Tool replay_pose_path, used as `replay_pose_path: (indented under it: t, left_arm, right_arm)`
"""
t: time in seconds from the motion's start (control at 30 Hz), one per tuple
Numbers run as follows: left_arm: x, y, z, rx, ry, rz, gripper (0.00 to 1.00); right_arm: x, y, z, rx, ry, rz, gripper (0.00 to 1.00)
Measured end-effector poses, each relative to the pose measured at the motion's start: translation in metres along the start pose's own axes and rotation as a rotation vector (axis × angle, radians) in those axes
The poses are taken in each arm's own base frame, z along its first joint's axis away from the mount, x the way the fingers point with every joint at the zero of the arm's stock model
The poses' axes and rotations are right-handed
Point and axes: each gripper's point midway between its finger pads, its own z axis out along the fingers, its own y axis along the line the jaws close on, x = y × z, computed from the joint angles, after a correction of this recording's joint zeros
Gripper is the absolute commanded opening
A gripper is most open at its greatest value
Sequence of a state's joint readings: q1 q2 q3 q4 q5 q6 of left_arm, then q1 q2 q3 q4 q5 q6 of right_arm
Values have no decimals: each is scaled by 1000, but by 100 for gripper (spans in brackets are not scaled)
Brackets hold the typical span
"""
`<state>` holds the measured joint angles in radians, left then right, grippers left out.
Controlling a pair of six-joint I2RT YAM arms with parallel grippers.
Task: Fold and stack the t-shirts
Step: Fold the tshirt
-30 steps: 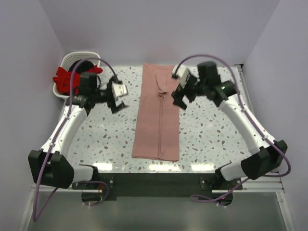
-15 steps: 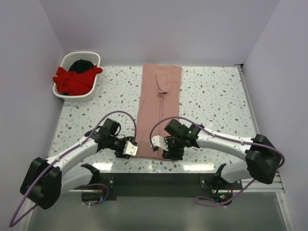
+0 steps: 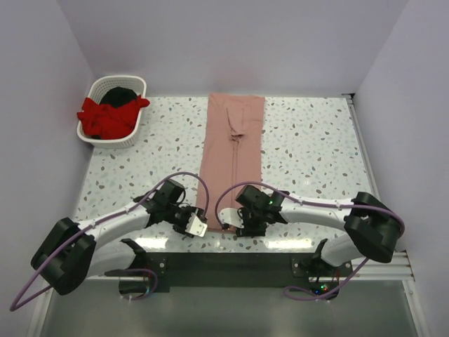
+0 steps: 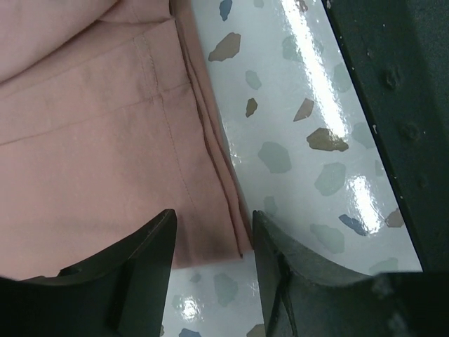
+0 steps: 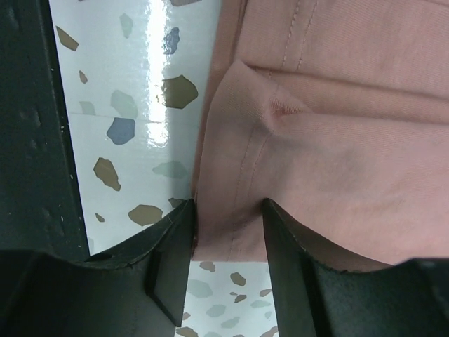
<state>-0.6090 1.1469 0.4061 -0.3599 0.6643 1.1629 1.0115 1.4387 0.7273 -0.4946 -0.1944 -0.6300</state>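
Nearest us, the left gripper (image 4: 212, 223) & right gripper (image 5: 229, 210) each stand w/ jaws part spread over a near hem corner of the salmon-pink t-shirt (image 3: 233, 158), one finger on cloth, the other on bare table (image 3: 316, 161), nothing pinched that we can see. To do this well, we'd press the tips down, close both together so every layer bunches in, then lift level & carry the hem straight toward the far collar end of the long strip. Far left, the red t-shirt (image 3: 104, 116) & black t-shirt (image 3: 119, 94) sit in the white basket (image 3: 135, 83).
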Motion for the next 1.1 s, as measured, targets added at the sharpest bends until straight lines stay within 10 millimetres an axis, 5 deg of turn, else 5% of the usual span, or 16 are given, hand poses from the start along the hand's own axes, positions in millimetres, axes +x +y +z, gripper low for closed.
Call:
replay_pose_path:
  t: [0.13,0.3,0.7,0.87,1.1]
  left_arm:
    - [-1,3,5,0,-8,24,35]
    - [1,3,6,-3,-1,38,0]
    - [-32,-9,-8,10,-23,43,0]
    - [-46,29,-26,-46,-55,-53,0]
    - [-46,95,-44,-134,-72,-118,0]
  right_arm:
    - [-3,0,2,20,-9,-29,41]
    - [-9,-2,5,48,-24,-72,0]
    - [-9,16,-21,49,-47,-136,0]
    - [-18,-2,-48,90,-96,-123,0]
    - [-19,-76,-85,206,-134,-60,0]
